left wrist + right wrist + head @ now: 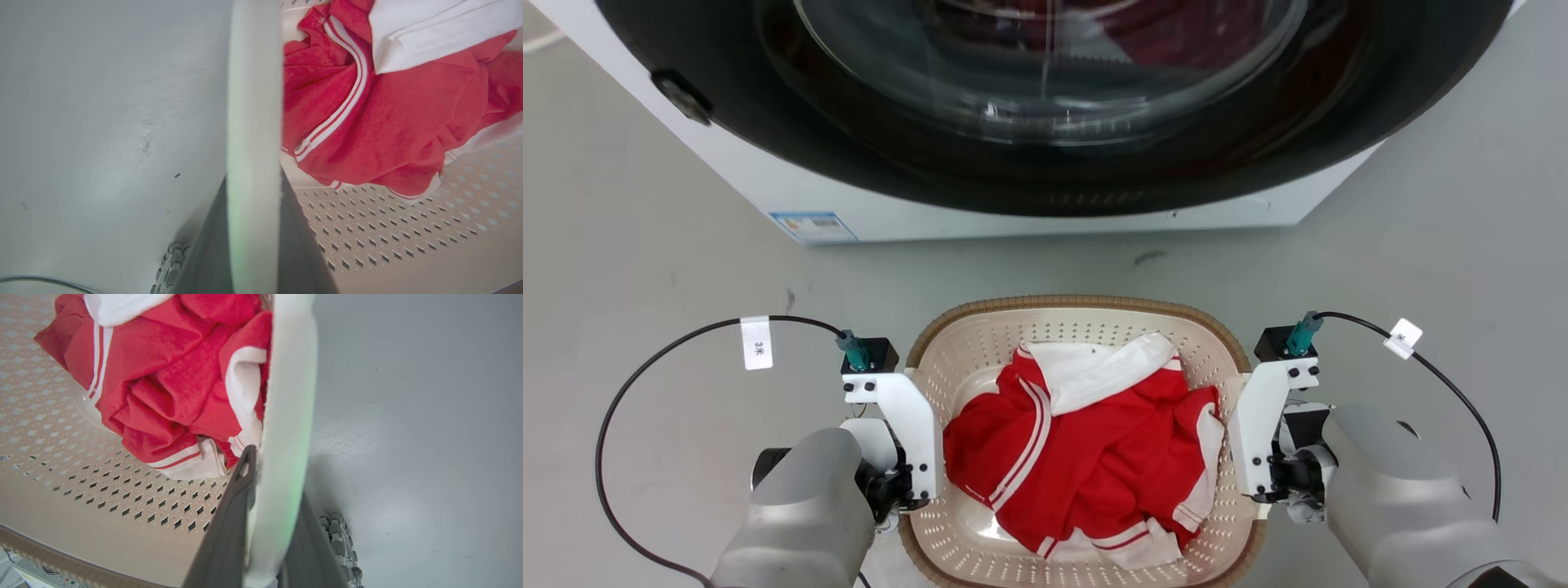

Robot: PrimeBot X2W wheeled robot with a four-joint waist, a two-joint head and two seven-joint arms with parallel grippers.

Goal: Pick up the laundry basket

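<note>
Cream plastic laundry basket point(980, 343) is being lifted, seemingly off the floor point(645, 245), before the washing machine point(768, 180), left pincer point(253, 175) and right pincer point(278, 473) each clenching a white side handle point(253, 102), so a level, even two-armed lift is already under way.

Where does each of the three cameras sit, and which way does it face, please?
Head view: on the head, facing forward and down at the laundry basket before the washing machine; left forearm and right forearm show.
Left wrist view: on that wrist, looking along the left gripper, clamped on a basket handle.
Right wrist view: likewise, along the right gripper on the other handle.
Shared: all three show the red-and-white garment.
</note>
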